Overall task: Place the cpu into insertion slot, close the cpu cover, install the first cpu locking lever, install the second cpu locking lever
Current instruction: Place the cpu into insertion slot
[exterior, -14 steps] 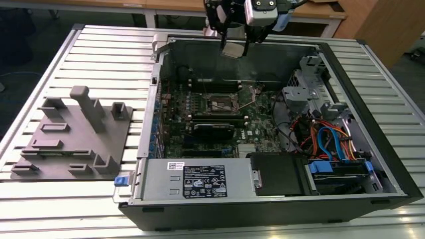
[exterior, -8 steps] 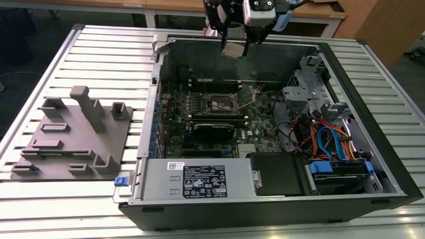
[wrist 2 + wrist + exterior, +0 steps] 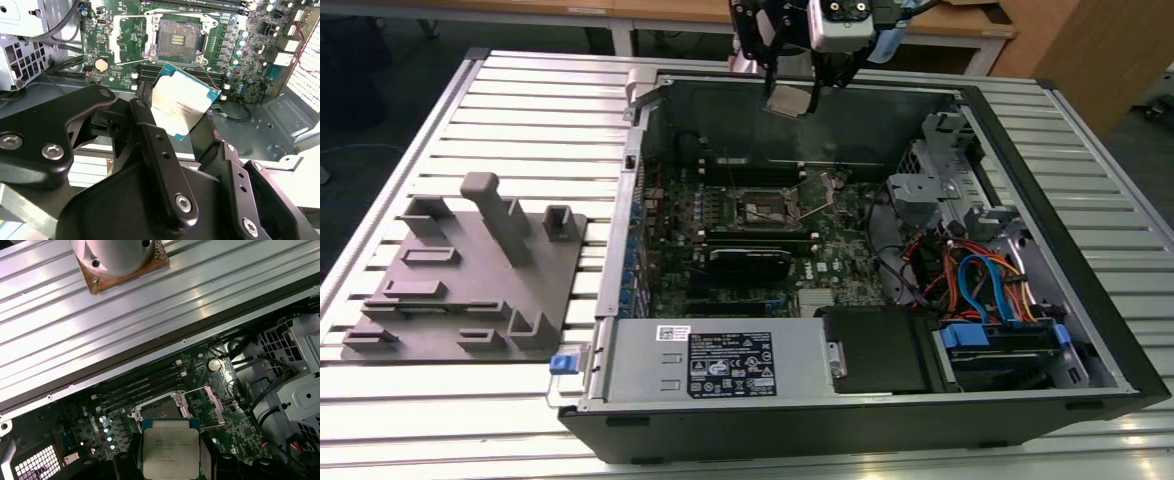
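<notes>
Exterior view first: the arm hangs over the far wall of the open computer case (image 3: 1067, 200), wrist pointing down, gripper (image 3: 791, 92) poised high above the motherboard (image 3: 720, 240). And it's got the goods! The cpu (image 3: 789, 101) sits pinched between the two black fingers, up in the air, well clear of the board. The insertion slot (image 3: 767, 208) lies below and nearer the camera, bare and open.

Over to the second wrist view: the fingers (image 3: 145, 117) are closed in on opposite edges of the cpu (image 3: 182, 102), gripper (image 3: 177, 125) narrowed to just the chip's width. The chip is a flat square with a pale silver top plate and a thin teal-green rim, and it looks tilted here. Beyond it sits the insertion slot (image 3: 180, 42), with the cpu cover (image 3: 118, 42) swung open beside it.

First wrist view: the cpu (image 3: 170, 447) faces the lens squarely, held in the gripper (image 3: 170, 460), the insertion slot (image 3: 160, 410) just past its edge.
</notes>
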Tool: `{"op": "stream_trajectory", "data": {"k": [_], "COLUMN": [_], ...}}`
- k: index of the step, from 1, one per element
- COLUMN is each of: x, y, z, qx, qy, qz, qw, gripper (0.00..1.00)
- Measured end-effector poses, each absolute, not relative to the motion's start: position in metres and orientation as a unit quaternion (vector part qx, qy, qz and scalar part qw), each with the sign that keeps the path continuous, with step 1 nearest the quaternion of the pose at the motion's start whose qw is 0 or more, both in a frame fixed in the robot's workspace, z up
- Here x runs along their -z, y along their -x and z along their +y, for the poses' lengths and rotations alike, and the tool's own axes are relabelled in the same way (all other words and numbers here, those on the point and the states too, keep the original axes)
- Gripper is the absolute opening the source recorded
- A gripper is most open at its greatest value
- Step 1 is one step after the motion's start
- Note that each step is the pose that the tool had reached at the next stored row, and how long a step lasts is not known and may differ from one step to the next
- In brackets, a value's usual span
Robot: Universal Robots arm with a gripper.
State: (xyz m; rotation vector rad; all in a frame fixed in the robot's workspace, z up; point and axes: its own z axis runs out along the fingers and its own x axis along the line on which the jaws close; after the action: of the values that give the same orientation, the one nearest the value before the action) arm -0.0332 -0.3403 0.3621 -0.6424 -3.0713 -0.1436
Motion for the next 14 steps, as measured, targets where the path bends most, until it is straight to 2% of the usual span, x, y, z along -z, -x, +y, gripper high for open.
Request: {"op": "stream_trajectory", "data": {"k": [14], "x": [-0.3619], "y": [0.0332], "z": [-0.3402], "qx": [0.046], "qy": [0.232], "qz": [-0.972], "qw": [-0.001], "gripper": [0.54]}}
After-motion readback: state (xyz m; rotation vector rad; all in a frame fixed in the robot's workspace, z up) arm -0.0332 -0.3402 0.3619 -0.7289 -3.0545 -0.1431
